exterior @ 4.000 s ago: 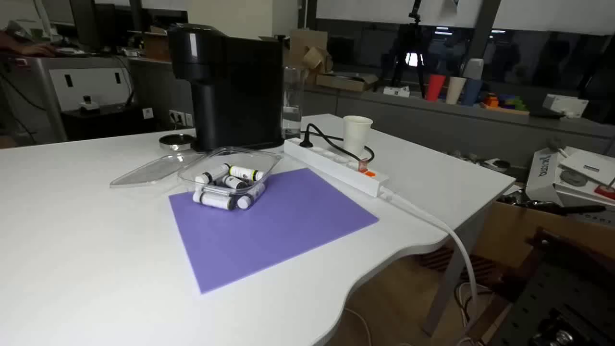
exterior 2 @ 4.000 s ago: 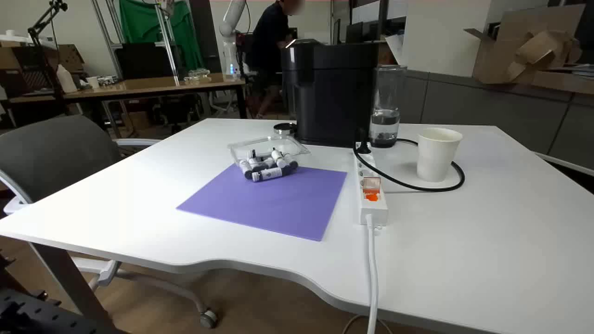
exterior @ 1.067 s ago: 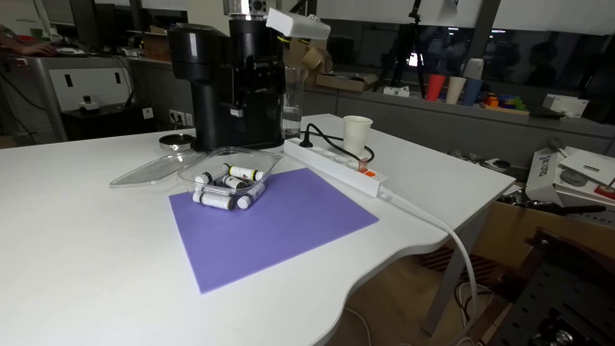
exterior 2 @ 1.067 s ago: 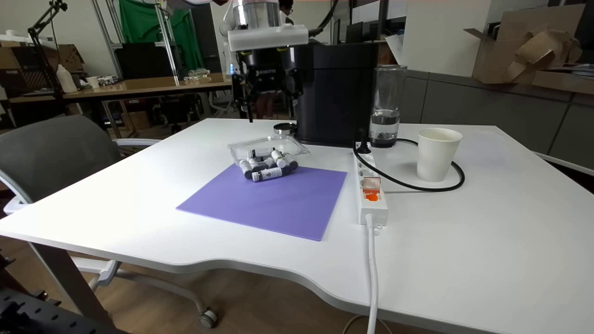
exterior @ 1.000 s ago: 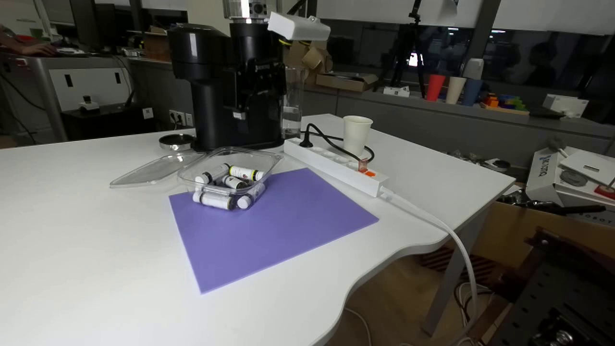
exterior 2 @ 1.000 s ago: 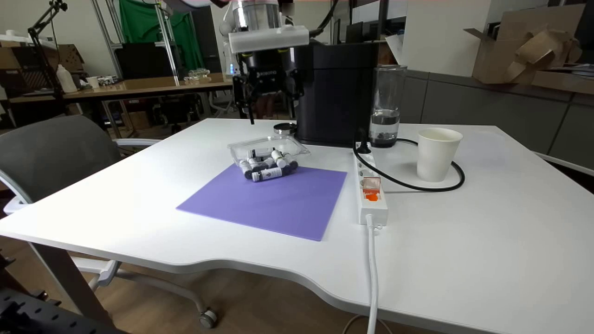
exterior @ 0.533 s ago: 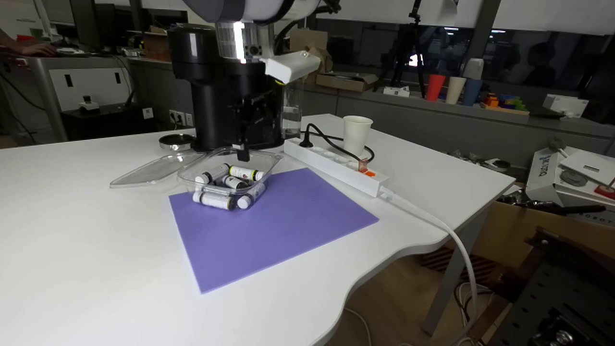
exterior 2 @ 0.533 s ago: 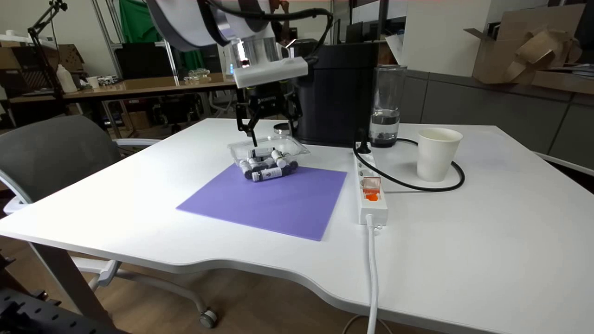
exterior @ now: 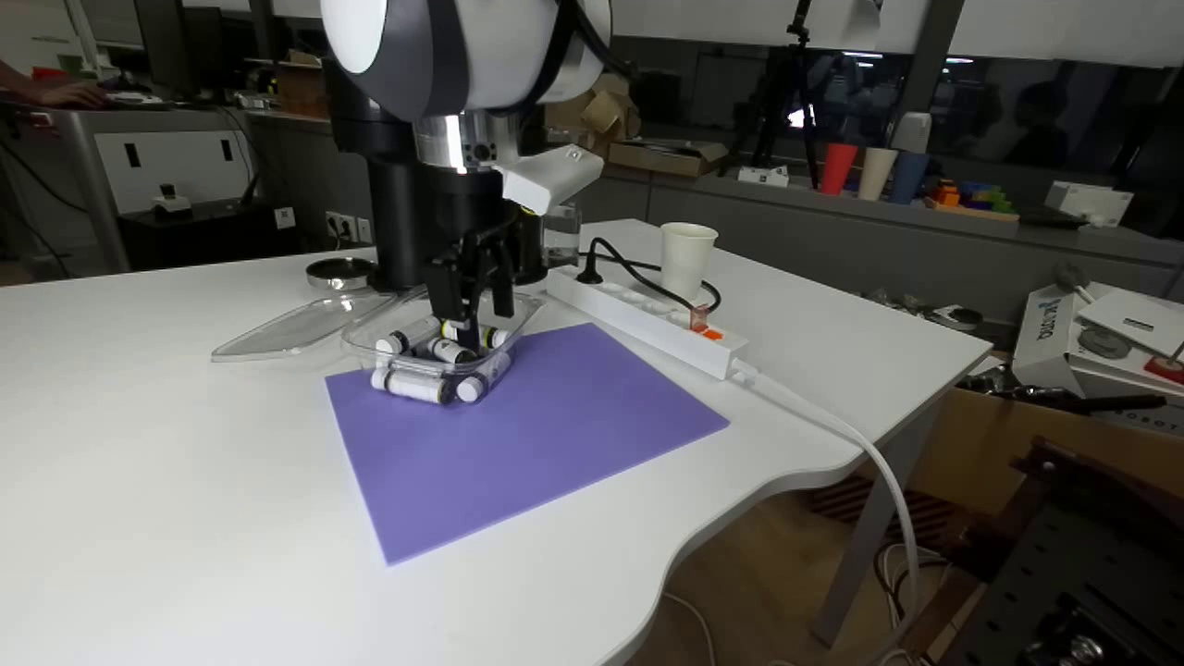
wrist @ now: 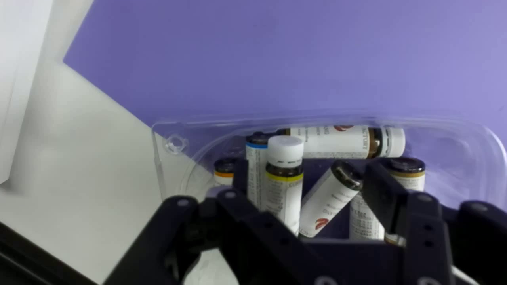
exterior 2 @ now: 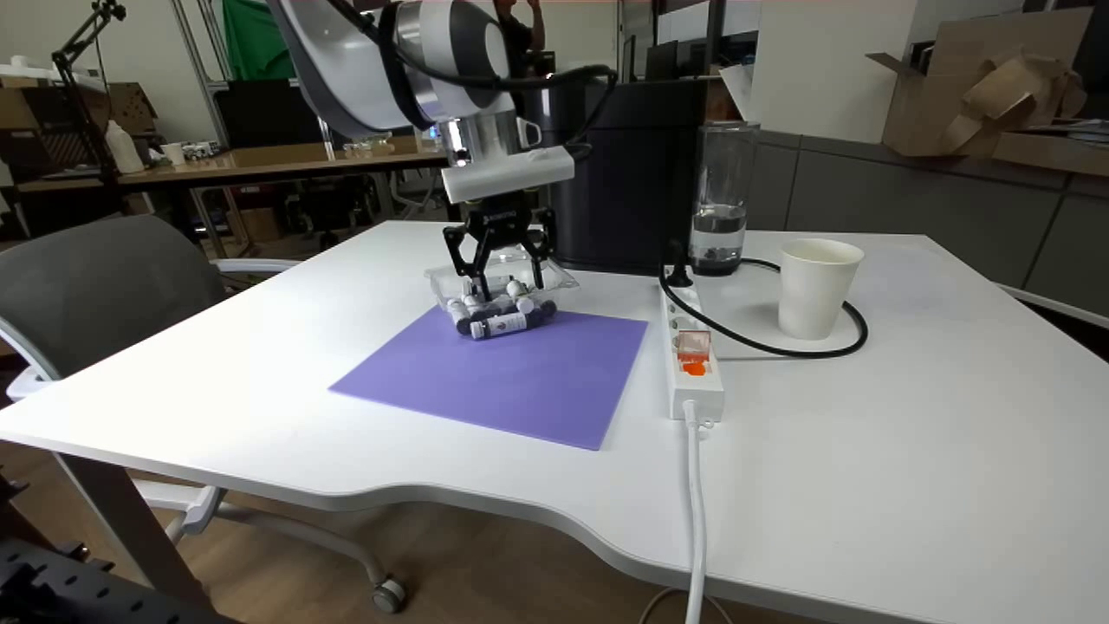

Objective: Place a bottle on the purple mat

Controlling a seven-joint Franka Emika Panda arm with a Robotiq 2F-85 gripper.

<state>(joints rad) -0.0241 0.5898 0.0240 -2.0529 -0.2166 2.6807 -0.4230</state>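
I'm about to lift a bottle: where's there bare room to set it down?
The purple mat is bare from the clear tray to the mat's opposite edge; so is the white tabletop beyond, up to its curved edge. Crowded: the tray, bottles around the pincer; beside the power strip, black cord and white cup.

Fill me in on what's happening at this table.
A robot arm has its open end effector pointing down into a clear container of small bottles. In the wrist view, several bottles show between the spread fingers, but none looks gripped; a pick seems near. The container rests partly on the purple mat, and no bottle lies directly on that mat yet.
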